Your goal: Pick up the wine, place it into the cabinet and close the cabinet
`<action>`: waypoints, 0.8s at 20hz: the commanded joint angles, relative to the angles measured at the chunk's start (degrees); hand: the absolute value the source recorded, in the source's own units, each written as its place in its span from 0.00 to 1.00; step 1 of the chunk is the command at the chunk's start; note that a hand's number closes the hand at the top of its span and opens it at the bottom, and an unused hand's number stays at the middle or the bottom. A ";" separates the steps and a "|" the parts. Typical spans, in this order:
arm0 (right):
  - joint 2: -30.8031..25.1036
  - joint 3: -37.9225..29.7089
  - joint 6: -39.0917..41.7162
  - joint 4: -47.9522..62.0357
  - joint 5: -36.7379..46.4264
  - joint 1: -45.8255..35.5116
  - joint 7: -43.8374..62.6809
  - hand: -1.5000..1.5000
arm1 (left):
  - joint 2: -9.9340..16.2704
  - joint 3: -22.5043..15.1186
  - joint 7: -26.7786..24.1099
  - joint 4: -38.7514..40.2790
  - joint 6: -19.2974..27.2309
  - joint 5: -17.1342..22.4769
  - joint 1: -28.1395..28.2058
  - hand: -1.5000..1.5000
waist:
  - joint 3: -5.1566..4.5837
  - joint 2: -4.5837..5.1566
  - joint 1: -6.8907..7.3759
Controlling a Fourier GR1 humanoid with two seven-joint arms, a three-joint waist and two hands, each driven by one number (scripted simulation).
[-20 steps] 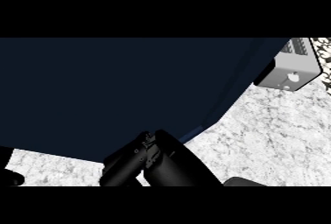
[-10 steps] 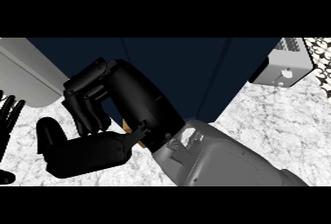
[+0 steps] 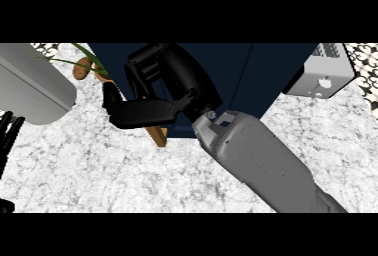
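No wine bottle shows anywhere in the head view. The dark blue cabinet (image 3: 251,75) fills the upper middle, with a thin seam running down its front. My right hand (image 3: 151,107) is raised in front of the cabinet's left part, fingers loosely bent, thumb to the left, nothing between them. Its grey forearm (image 3: 258,160) runs down to the lower right. A short brown wooden edge (image 3: 157,136) pokes out just below the hand at the cabinet's lower border. My left hand (image 3: 7,135) rests at the left edge with straight fingers pointing up.
A silver toaster (image 3: 320,75) stands on the marble counter (image 3: 103,175) at the upper right. A large grey rounded body (image 3: 29,85) sits at the upper left. Beside it a plant (image 3: 85,65) with green leaves shows next to the cabinet's left side.
The right hand rose from the lower middle to the cabinet's left part, forearm following. The cabinet front now covers less of the view, uncovering the grey body, the plant and more counter.
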 commanded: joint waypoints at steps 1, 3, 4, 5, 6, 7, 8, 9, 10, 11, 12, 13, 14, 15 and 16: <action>-3.36 -5.57 6.49 6.11 -0.07 -0.62 -3.62 1.00 | 0.06 1.50 2.71 0.76 0.36 1.45 -2.08 0.00 | 0.02 0.11 -0.28; -2.29 -6.00 7.55 8.21 0.47 0.25 -4.49 1.00 | -1.08 1.52 -0.30 2.18 -3.19 -1.24 1.91 0.00 | 0.00 0.05 -0.08; -2.04 -5.43 7.09 6.12 1.97 1.19 -3.99 1.00 | -2.60 1.04 1.16 -3.00 0.22 -1.11 2.07 0.00 | 0.03 -0.08 -0.19; -1.94 -5.11 9.11 11.71 2.50 2.16 -9.37 1.00 | -1.32 1.06 2.26 -0.63 -1.09 -0.29 0.55 0.00 | 0.02 0.14 0.03; -3.41 -8.37 10.85 13.63 0.94 -2.24 -7.84 1.00 | -1.13 1.11 3.82 -0.98 0.55 0.54 -2.51 0.00 | 0.02 0.22 0.01; -1.40 -7.93 10.68 15.60 1.45 -2.98 -8.12 1.00 | -1.76 1.52 1.91 -1.02 -0.70 -0.80 0.13 0.00 | 0.00 0.16 0.29; -3.19 -8.52 11.68 13.43 0.93 -2.10 -7.64 1.00 | -0.36 2.58 3.51 3.54 -2.11 1.18 -3.74 0.00 | -0.02 0.21 -0.39; -2.70 -7.99 11.00 15.36 2.62 -0.56 -11.51 1.00 | -1.20 1.84 4.79 -0.34 1.62 0.89 -3.57 0.00 | 0.03 0.24 -0.03; -3.68 -8.19 11.46 15.12 2.82 -0.83 -10.65 1.00 | 0.57 3.14 4.58 -1.31 -2.12 2.37 -1.15 0.00 | 0.02 0.12 0.25; -5.21 -9.54 13.71 16.18 1.95 -1.20 -11.92 1.00 | -1.43 2.40 2.58 0.38 -0.99 -0.01 -0.84 0.00 | 0.00 0.28 0.24; -4.29 -9.36 13.19 18.33 2.34 -1.27 -12.78 1.00 | -0.15 2.42 3.78 0.39 -2.58 1.11 -2.11 0.00 | -0.01 0.42 0.39; -3.90 -10.32 12.02 19.56 2.81 -3.97 -12.48 1.00 | -1.35 1.76 4.04 0.21 -1.52 1.29 -2.98 0.00 | -0.03 0.47 0.50; -4.03 -10.60 12.34 19.41 2.62 -4.55 -12.00 1.00 | -0.27 2.72 4.57 0.68 -0.91 1.12 -3.05 0.00 | -0.02 0.39 0.43; -6.11 -11.57 14.71 19.38 1.44 -3.59 -12.62 1.00 | -1.89 1.13 3.01 1.63 -1.53 -0.85 -3.83 0.00 | -0.04 0.60 -0.05; -4.49 -10.51 13.09 20.22 2.60 -4.11 -12.13 1.00 | -2.06 0.72 3.80 0.17 -0.85 -0.85 -3.03 0.00 | -0.02 0.42 0.34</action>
